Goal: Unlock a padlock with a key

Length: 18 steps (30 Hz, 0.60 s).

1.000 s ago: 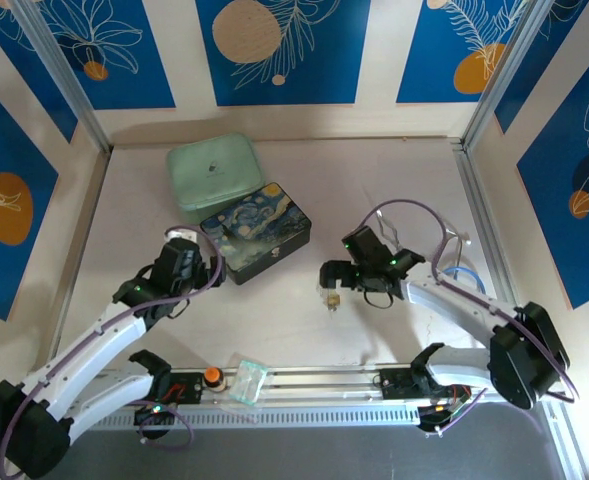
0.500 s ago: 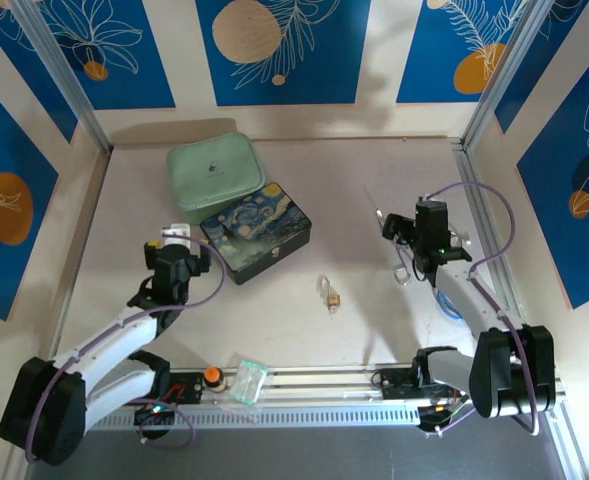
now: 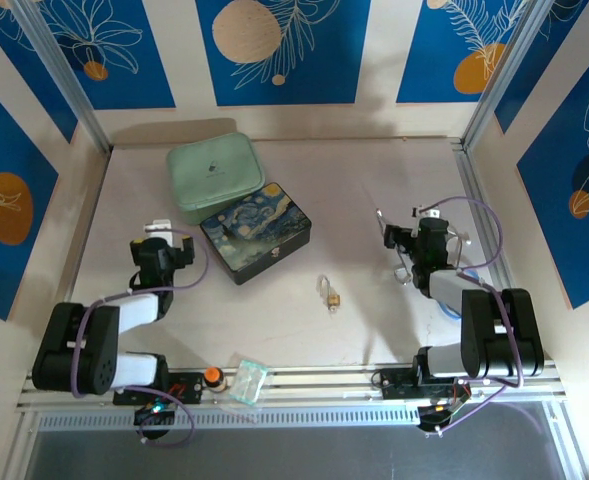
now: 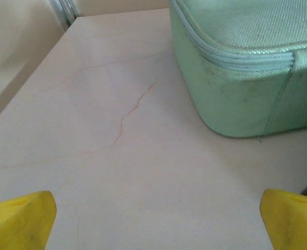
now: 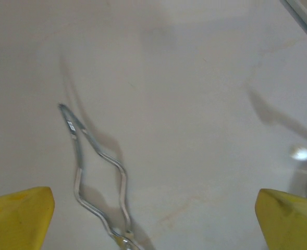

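Note:
The tiny brass padlock [image 3: 332,298] lies on the bare table right of centre, its thin silvery shackle pointing away from the arms. I cannot make out the key; it is too small to tell apart or hidden. My left gripper [image 3: 156,238] sits folded back at the left, well away from the padlock, open; its yellow fingertips [image 4: 23,221] stand wide with only tabletop between them. My right gripper [image 3: 426,224] sits folded back at the right, also open, with its yellow fingertips [image 5: 20,216] at the frame corners and nothing between them.
A mint-green zip case [image 3: 214,172] [image 4: 247,62] and a painted box [image 3: 256,232] stand at back left. Bent silver wire [image 5: 98,172] [image 3: 396,252] lies left of the right gripper. An orange knob [image 3: 212,376] and a plastic bag [image 3: 246,380] sit on the front rail.
Both arms have drawn back from mid-table and folded toward their bases. The right gripper, earlier beside the padlock, is now far right of it. The padlock has stayed put.

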Available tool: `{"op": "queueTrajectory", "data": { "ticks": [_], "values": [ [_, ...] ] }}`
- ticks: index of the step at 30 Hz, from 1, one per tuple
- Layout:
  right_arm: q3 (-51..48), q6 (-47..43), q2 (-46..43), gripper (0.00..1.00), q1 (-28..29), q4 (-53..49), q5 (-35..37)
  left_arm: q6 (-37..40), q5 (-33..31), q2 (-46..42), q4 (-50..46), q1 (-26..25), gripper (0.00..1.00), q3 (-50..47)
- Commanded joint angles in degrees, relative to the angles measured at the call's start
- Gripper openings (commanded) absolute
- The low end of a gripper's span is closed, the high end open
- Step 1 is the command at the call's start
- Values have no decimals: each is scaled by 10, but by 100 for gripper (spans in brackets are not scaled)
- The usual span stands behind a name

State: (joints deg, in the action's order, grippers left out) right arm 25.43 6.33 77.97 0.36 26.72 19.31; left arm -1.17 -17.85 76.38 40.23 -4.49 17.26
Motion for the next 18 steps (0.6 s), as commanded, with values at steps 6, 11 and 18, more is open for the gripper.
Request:
{"op": "queueTrajectory", "data": {
  "ticks": [6,11,18],
  "values": [
    [-43,5,-6,99,5,157,-99,-8,63,127,263,17,99,-29],
    [-46,2,70,100,17,240,-60,0,78,136,252,17,99,-16],
    [-24,10,91,99,15,214,-45,13,105,132,155,12,100,31]
  ]
}}
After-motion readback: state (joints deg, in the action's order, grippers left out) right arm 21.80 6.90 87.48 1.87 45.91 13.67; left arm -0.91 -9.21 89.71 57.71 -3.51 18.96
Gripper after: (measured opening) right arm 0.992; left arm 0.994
